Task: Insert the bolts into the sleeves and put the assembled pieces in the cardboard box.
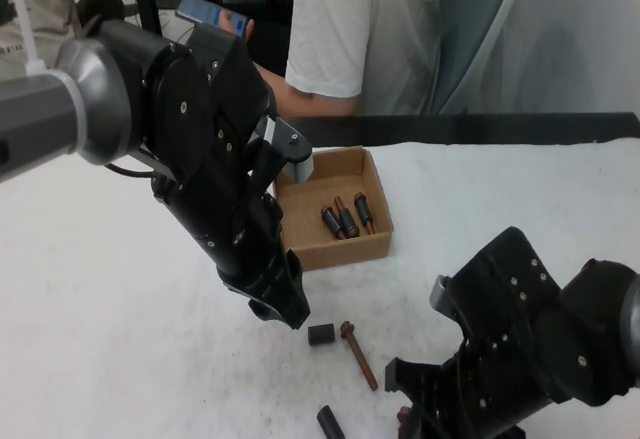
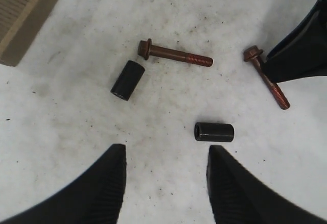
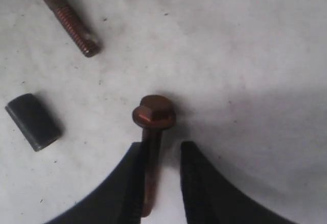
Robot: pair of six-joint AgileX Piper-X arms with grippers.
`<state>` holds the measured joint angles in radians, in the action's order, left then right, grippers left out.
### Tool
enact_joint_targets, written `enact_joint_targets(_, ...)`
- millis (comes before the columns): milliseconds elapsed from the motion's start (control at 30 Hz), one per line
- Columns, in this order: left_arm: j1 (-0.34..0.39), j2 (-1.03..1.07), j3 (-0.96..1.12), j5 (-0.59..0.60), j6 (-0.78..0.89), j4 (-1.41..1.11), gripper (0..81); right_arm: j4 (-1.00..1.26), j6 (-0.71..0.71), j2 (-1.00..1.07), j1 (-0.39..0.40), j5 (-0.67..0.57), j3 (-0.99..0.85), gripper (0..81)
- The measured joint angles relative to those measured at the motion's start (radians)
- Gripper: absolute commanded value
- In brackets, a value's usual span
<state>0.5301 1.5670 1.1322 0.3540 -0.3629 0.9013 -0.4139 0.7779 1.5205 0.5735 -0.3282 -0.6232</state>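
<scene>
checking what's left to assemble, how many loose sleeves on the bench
2. One sleeve lies by a bolt's head, near the box; the other lies nearer the right gripper. More may be hidden.

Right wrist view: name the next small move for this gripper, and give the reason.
Probably close the right gripper on the bolt. Its shank lies between the open fingers, close to one with a gap at the other, and its head sticks out past the tips. Gripping must come before carrying it to a sleeve.
</scene>
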Motion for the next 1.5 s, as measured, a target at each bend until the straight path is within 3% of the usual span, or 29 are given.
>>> enact_joint_targets(333, 0.000, 0.000, 0.000, 0.000, 0.000, 0.001, 45.9, 0.074, 0.068, 0.015, 0.043, 0.009, 0.000, 22.1)
enact_joint_targets(433, 0.000, 0.000, 0.000, 0.002, 0.000, 0.001, 45.9, 0.080, 0.069, 0.032, 0.043, 0.009, 0.000, 13.7)
enact_joint_targets(500, 0.000, 0.000, 0.000, 0.001, 0.000, 0.006, 45.9, 0.079, 0.069, 0.039, 0.043, 0.009, 0.000, 1.5)
enact_joint_targets(767, 0.000, -0.048, 0.000, 0.003, 0.000, 0.012, 45.9, 0.085, 0.025, 0.061, 0.043, -0.004, -0.011, 0.8)
enact_joint_targets(1133, 0.000, -0.109, 0.000, 0.003, 0.000, 0.027, 45.9, 0.066, -0.241, 0.048, 0.043, -0.061, -0.054, 0.8)
enact_joint_targets(1367, 0.000, -0.111, 0.000, 0.003, 0.000, 0.034, 45.9, -0.109, -0.415, -0.091, 0.004, 0.017, -0.135, 0.8)
enact_joint_targets(1500, 0.000, -0.115, 0.000, 0.003, 0.000, 0.041, 45.9, -0.085, -0.467, -0.168, -0.046, 0.033, -0.139, 0.8)
